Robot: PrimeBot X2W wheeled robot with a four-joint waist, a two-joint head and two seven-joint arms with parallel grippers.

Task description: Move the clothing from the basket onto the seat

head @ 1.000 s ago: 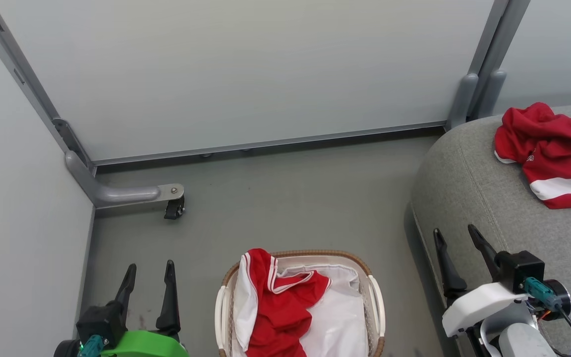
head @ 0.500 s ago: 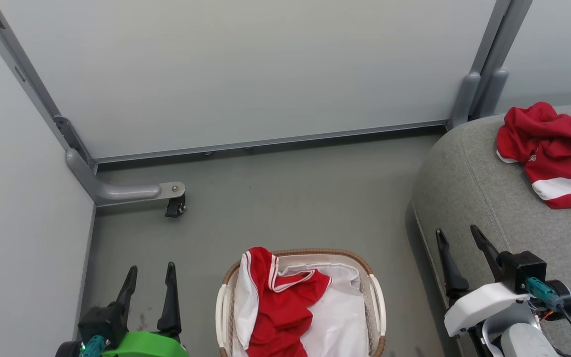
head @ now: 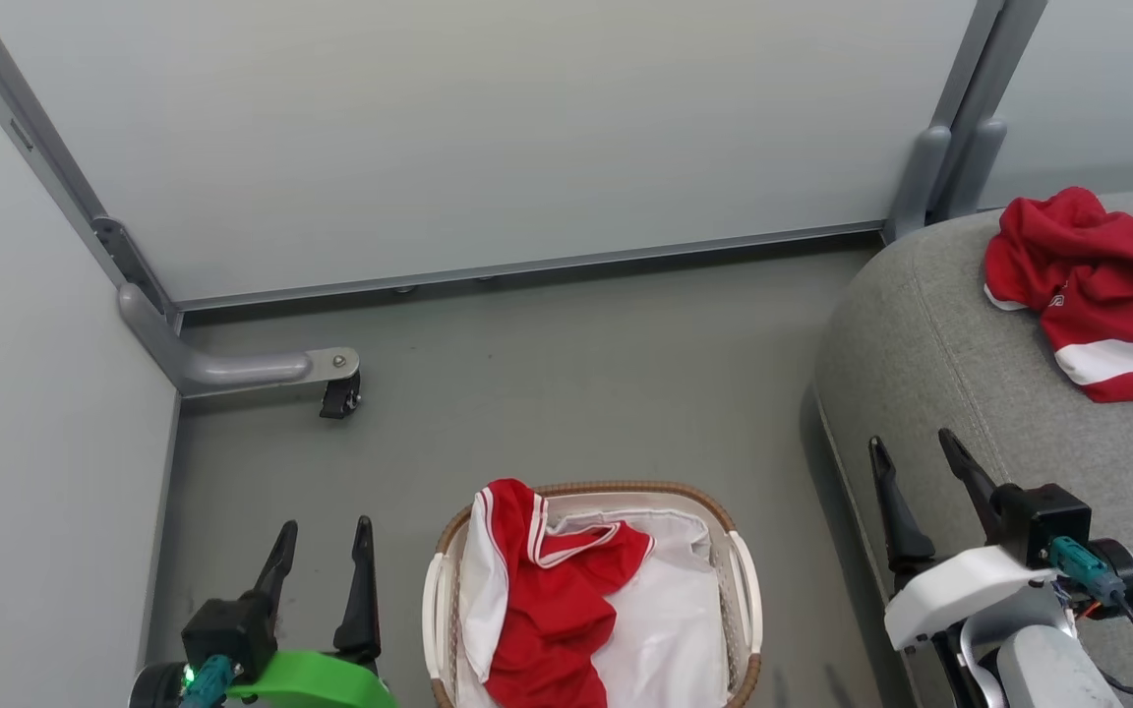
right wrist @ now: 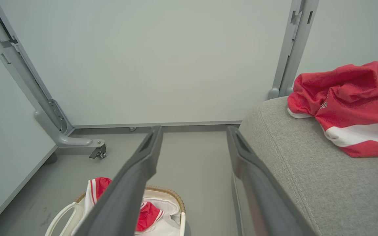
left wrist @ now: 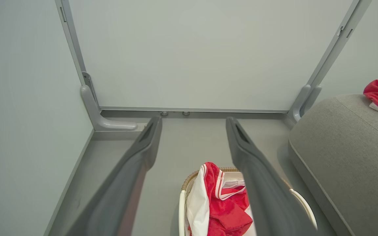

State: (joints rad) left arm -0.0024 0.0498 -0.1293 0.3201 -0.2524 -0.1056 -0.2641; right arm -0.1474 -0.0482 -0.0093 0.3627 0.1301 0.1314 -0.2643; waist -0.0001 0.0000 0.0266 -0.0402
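A red garment with white stripes [head: 552,610] lies crumpled in the cream basket [head: 616,489] on the floor, draped over its left rim on the white liner. A second red garment with a white band [head: 1107,285] rests on the grey seat [head: 960,393] at the right. My left gripper [head: 324,531] stands open to the left of the basket, holding nothing. Open and empty too, my right gripper [head: 913,444] hovers at the seat's front left edge. In the left wrist view the open gripper [left wrist: 194,119] frames the garment in the basket [left wrist: 221,206]. The right wrist view shows its gripper [right wrist: 194,129] beside the seat [right wrist: 290,164].
Pale partition panels wall in the far side and the left. A grey metal foot with a caster [head: 338,398] juts onto the floor at the far left. Bare grey floor [head: 576,374] stretches between the basket and the panels.
The whole picture has shifted slightly, so the camera moved. My left gripper has edged a little right, toward the basket. The clothing has not moved.
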